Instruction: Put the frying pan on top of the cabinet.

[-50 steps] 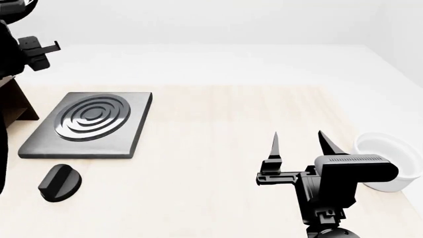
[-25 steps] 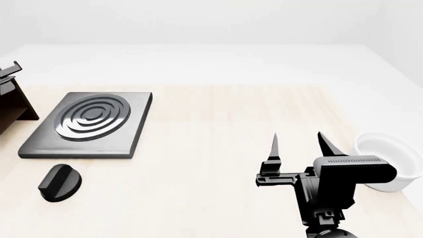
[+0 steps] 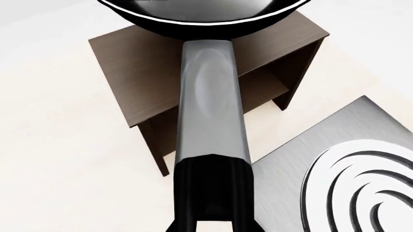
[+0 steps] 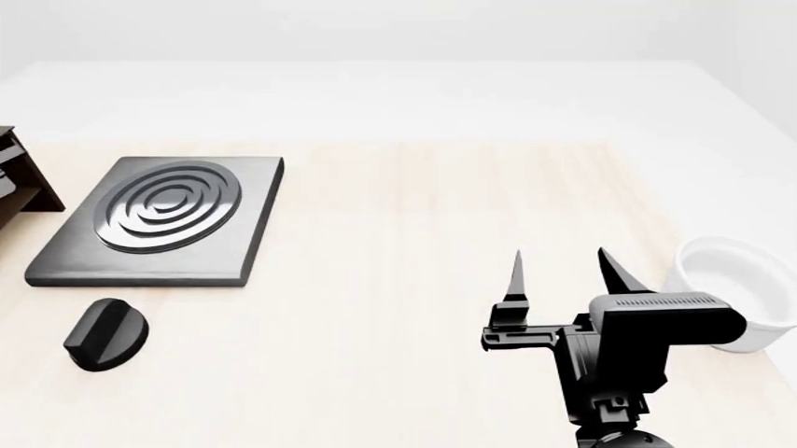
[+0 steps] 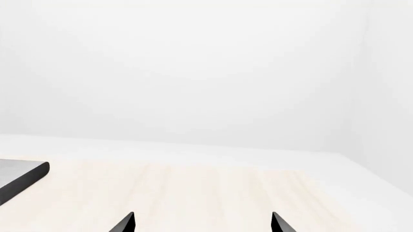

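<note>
Holding the frying pan (image 3: 210, 111) clenched by its handle in the left gripper (image 3: 213, 212), bowl hanging over the cabinet (image 3: 148, 67) top for lowering, while idling the right gripper (image 4: 561, 271) spread apart, empty, beside the white bowl (image 4: 734, 280).

Matte black right gripper (image 4: 561, 271), thin pointed jaws, ribbed blocky housing
</note>
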